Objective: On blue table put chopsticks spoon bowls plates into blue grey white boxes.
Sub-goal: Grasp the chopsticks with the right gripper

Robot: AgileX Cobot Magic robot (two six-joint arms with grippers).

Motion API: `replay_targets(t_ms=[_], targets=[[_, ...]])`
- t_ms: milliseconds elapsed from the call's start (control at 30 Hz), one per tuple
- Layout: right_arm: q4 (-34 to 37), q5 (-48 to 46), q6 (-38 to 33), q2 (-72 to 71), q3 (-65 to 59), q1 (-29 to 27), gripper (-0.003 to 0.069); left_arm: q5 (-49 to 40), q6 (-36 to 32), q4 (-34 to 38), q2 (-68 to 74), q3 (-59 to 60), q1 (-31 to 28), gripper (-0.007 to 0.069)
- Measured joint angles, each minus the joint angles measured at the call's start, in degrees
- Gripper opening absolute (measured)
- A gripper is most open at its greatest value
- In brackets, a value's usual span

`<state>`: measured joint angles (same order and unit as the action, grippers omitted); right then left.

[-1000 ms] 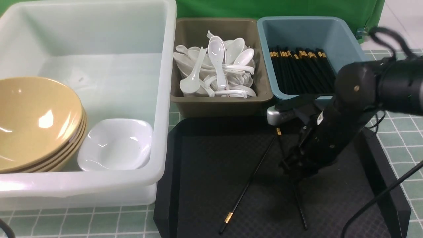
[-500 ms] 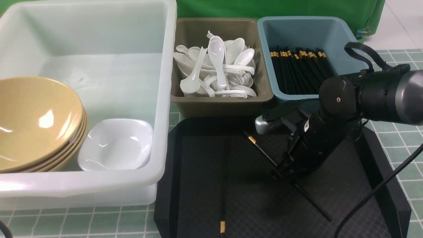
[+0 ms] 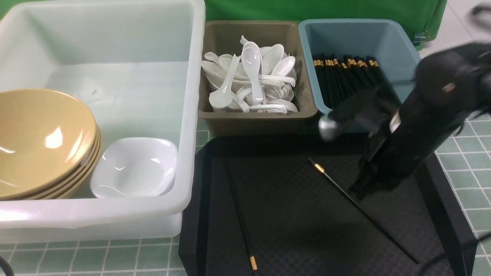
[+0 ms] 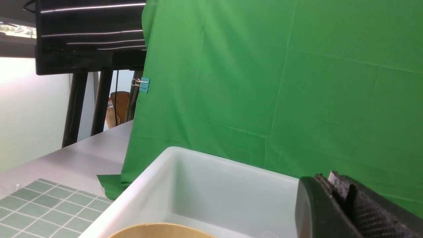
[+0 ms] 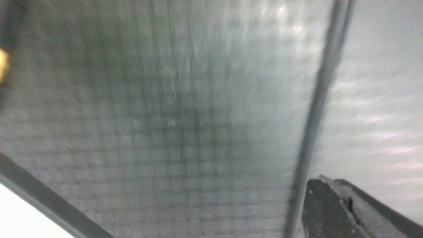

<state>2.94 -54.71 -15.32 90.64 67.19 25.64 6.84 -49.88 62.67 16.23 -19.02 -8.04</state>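
- The right chopstick (image 3: 364,211) lies flat on the tray (image 3: 291,237), slanting from its gold band near the tray's middle toward the near right corner
- The left chopstick (image 3: 239,218) lies well apart from it along the tray's left side, with its gold band at the near end; these two are the only tableware seen outside a box
- The right gripper (image 3: 362,189) is low over the right chopstick and blurred. It is clenched, and its wrist view shows the stick running just beside the closed fingers (image 5: 320,211), not between them, so I judge it grasps nothing
- The blue box (image 3: 401,46), just behind the tray, already holds a bundle (image 3: 345,80) of black sticks laid side by side
- The grey box (image 3: 249,23) beside it holds a heap of spoons (image 3: 251,76)
- The white box (image 3: 193,115) on the left holds stacked bowls (image 3: 42,142), with a plate just beside them
- The left gripper (image 4: 327,180) is clenched on nothing and is held up on the near side of the white box
- The table (image 3: 96,257) carries the boxes and the tray
- The sorting looks nearly finished: what remains is getting the two loose sticks into the blue box, and the right one seems to need a fresh grip
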Motion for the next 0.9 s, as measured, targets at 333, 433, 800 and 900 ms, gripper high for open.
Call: replay_targets(t_ms=[333, 433, 800, 900], targets=[[-0.1, 10.3, -1.3, -4.9, 8.7, 0.0, 0.0041, -0.5, 0.0, 0.0, 0.0, 0.0, 0.0, 0.0003], [-0.1, 6.5, -1.3, 2.0, 8.9, 0.0, 0.0076, -0.5, 0.0, 0.0, 0.0, 0.0, 0.0, 0.0003], [-1.8, 1.9, -1.1, 20.9, 8.9, 0.0, 0.0372, -0.6, 0.0, 0.0, 0.0, 0.1, 0.0, 0.0003], [-2.1, 2.1, -0.8, 21.7, 9.2, 0.0, 0.0379, -0.3, -0.1, 0.0, 0.5, 0.1, 0.0, 0.0003]])
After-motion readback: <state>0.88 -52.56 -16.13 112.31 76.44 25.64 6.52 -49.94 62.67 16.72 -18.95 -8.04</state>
